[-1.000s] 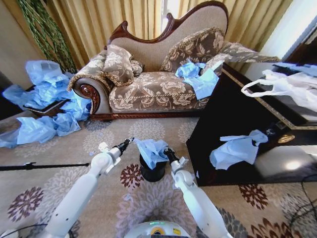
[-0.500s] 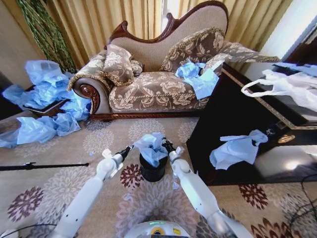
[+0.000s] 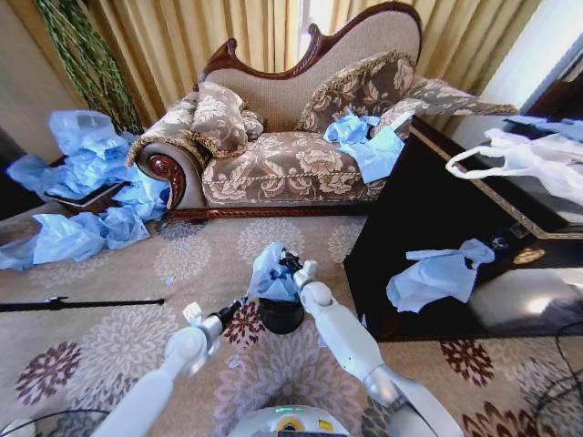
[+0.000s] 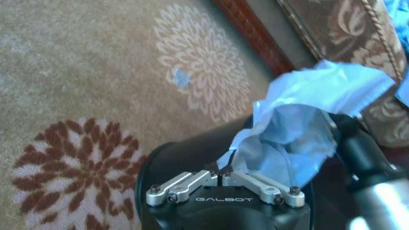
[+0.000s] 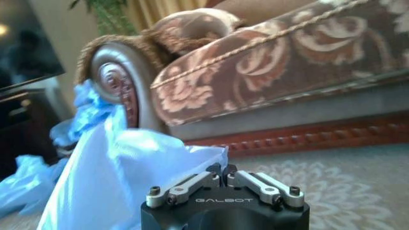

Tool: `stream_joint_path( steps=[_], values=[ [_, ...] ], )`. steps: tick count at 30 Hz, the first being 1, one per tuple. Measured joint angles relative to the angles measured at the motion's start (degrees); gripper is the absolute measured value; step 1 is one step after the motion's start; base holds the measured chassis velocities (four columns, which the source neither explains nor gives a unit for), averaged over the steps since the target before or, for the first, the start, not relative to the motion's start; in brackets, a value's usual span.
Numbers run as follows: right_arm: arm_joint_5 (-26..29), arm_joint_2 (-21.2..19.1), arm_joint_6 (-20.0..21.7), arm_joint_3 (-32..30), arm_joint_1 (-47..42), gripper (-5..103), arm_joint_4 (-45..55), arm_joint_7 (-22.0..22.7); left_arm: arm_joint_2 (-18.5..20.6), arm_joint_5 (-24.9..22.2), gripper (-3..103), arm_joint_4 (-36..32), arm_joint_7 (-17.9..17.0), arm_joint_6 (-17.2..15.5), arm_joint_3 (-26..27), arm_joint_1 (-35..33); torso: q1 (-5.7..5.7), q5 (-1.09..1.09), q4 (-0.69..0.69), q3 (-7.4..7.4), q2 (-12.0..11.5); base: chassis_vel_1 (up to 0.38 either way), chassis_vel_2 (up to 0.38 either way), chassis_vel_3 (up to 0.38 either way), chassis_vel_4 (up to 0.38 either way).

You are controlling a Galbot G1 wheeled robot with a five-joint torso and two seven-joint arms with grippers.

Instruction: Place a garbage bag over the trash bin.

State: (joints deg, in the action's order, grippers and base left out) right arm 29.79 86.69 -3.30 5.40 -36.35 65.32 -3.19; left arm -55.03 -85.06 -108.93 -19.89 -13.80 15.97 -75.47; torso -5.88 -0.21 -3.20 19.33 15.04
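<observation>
A beige carpet (image 3: 109, 337) with maroon flower medallions spreads before a brocade sofa (image 3: 291, 146) with carved wood trim; gold curtains (image 3: 209, 36) hang behind, and a glossy dark tabletop (image 3: 537, 300) stands to the right. The bin (image 3: 281, 315), black and cylindrical, sits on the carpet. The crinkly translucent blue bag (image 3: 270, 275) hangs bunched just above it, pinched in the right gripper's (image 3: 288, 262) closed fingers. The left gripper (image 3: 239, 306) sits beside the bin, fingers together on an edge of the bag.
</observation>
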Motion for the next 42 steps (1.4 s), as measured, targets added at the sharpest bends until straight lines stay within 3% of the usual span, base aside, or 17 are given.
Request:
stream_joint_path(
  steps=[6, 12, 13, 15, 17, 19, 22, 23, 25, 27, 28, 30, 31, 33, 37, 39, 42],
  values=[
    [-2.47, 0.38, -0.45, 2.54, -0.63, 0, 2.46, -1.41, 0.71, 2.56, 0, -3.68, 1.12, 0.08, 0.02, -2.53, 0.0, 0.0, 0.04, 0.0, 0.0, 0.0, 0.0, 0.0, 0.0],
    [-10.01, 0.47, -2.5, 5.76, -1.47, -2, 4.4, -3.9, 0.96, 6.97, 0, -6.9, 1.84, 0.13, -0.53, -4.47, 0.0, 0.01, 0.04, 0.0, 0.0, 0.0, 0.0, 0.0, 0.0],
    [-10.42, 0.38, -2.58, 5.86, -1.81, 3, 4.67, -3.86, 0.96, 7.32, 0, -6.89, 1.84, 0.17, -0.2, -4.48, 0.0, 0.0, 0.03, 0.0, 0.0, 0.0, 0.0, 0.0, 0.0],
    [-10.72, 0.24, -2.69, 5.84, -2.29, 3, 4.96, -3.56, 1.08, 7.8, -2, -6.73, 1.82, 0.22, 0.46, -4.47, 0.0, 0.01, 0.03, 0.0, 0.0, 0.0, 0.0, 0.0, 0.0],
    [-10.88, 0.06, -2.76, 5.72, -2.73, 9, 5.25, -3.24, 1.3, 8.74, 3, -6.45, 1.82, 0.36, 0.99, -4.46, 0.0, 0.01, 0.03, 0.0, 0.0, 0.0, 0.0, 0.0, 0.0],
    [-11.52, -0.47, -3.47, 5.13, -3.82, 25, 6.23, -2.24, 2.41, 14.76, 15, -5.45, 2.83, 2.47, 2.22, -4.88, 0.0, 0.0, 0.02, 0.0, 0.0, 0.0, 0.0, 0.0, 0.0],
    [-12.24, -0.65, -4.35, 4.73, -4.59, 30, 6.95, -1.79, 3.23, 20.21, 19, -5.16, 3.93, 4.59, 2.73, -5.38, 0.0, 0.01, 0.04, 0.0, 0.0, 0.0, 0.0, 0.0, 0.0],
    [-12.5, -0.91, -5.43, 4.2, -5.76, 36, 8.56, -1.34, 4.23, 26.88, 30, -5.03, 6.1, 7.01, 3.34, -5.98, 0.0, 0.01, 0.04, 0.0, 0.0, 0.0, 0.0, 0.0, 0.0],
    [-12.47, -1.12, -5.64, 4.03, -6.37, 41, 9.54, -1.19, 4.64, 29.19, 30, -5.03, 7.12, 7.9, 3.56, -6.21, 0.0, 0.01, 0.04, 0.0, 0.0, 0.0, 0.0, 0.0, 0.0],
    [-12.3, -2.01, -6.01, 3.76, -8.33, 52, 12.55, -0.71, 5.86, 34.99, 41, -5.03, 10.05, 10.51, 4.01, -6.78, 0.0, 0.01, 0.03, 0.0, 0.0, 0.0, 0.0, 0.0, 0.0],
    [-12.3, -2.01, -6.01, 3.76, -8.33, 52, 12.55, -0.71, 5.86, 34.99, 41, -5.03, 10.05, 10.51, 4.01, -6.78, 0.0, 0.01, 0.03, 0.0, 0.0, 0.0, 0.0, 0.0, 0.0],
    [-12.39, -2.63, -6.2, 3.77, -9.39, 58, 14.4, -0.4, 6.77, 39.19, 52, -4.93, 12.53, 12.8, 4.33, -7.01, 0.0, 0.01, 0.02, 0.0, 0.0, 0.0, 0.0, 0.0, 0.0],
    [-12.54, -2.69, -6.27, 3.8, -9.53, 68, 14.62, -0.16, 7.21, 41.54, 57, -4.76, 13.8, 13.91, 4.53, -7.3, 0.0, 0.01, 0.02, 0.0, 0.0, 0.0, 0.0, 0.0, 0.0],
    [-12.64, -2.64, -6.32, 3.79, -9.52, 68, 14.61, -0.02, 7.39, 42.76, 63, -4.71, 14.32, 14.56, 4.65, -7.5, 0.0, 0.01, 0.03, 0.01, 0.0, 0.0, 0.0, 0.0, 0.0],
    [-13.09, -1.62, -6.48, 3.87, -8.08, 89, 13.12, 0.32, 7.99, 48.16, 80, -4.7, 15.39, 17.68, 5.89, -8.49, 0.0, 0.01, 0.05, 0.01, 0.0, 0.0, 0.0, 0.0, 0.0],
    [-13.14, -1.46, -6.49, 3.9, -7.78, 89, 12.9, 0.34, 8.1, 48.99, 85, -4.49, 15.39, 18.16, 6.12, -8.29, 0.0, 0.01, 0.05, 0.01, 0.0, 0.0, 0.0, 0.0, 0.0],
    [-13.33, -1.23, -6.49, 4.08, -6.98, 100, 12.2, 0.41, 9.27, 50.0, 98, -2.9, 15.25, 18.95, 5.87, -5.47, -0.01, 0.01, 0.04, 0.01, 0.0, 0.0, 0.0, 0.0, 0.0]
  ],
)
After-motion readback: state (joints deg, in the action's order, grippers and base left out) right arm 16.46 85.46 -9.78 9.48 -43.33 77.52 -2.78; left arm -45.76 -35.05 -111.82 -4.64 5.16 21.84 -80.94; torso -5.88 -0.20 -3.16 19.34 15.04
